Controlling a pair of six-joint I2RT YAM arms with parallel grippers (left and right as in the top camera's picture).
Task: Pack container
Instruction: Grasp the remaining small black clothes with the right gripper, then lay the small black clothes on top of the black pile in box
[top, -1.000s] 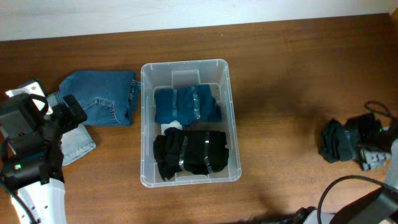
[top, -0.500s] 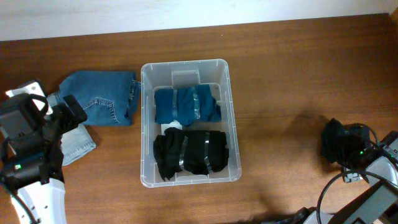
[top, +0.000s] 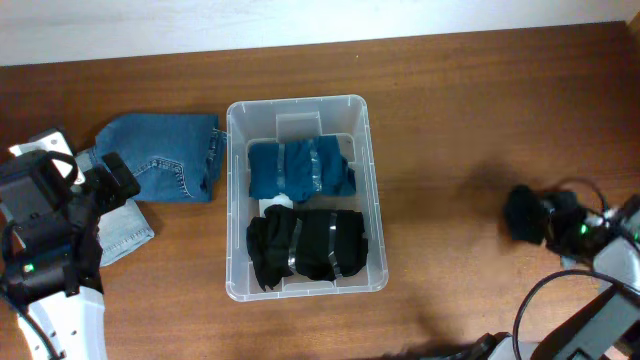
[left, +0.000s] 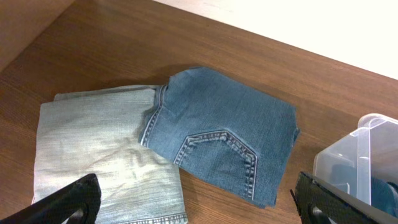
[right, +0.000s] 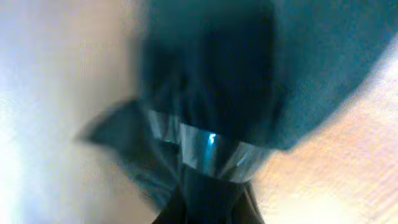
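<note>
Right gripper (top: 562, 226) is pinching a dark teal tape-banded cloth bundle (top: 522, 214). Its fingers are hidden in the blurred wrist view, but the bundle has shifted left with the arm over the last second. So the carry is starting, still well apart from the large clear plastic rectangular container (top: 372, 170). That bin is sitting mid-table, holding a blue bundle (top: 298, 168) far and a black bundle (top: 306, 245) near. Left gripper (left: 199, 198) is hovering spread over folded denim jeans (left: 227, 146).

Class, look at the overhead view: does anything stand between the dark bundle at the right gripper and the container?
Nothing visible does. Only bare table lies between the dark bundle at the right gripper and the container.
</note>
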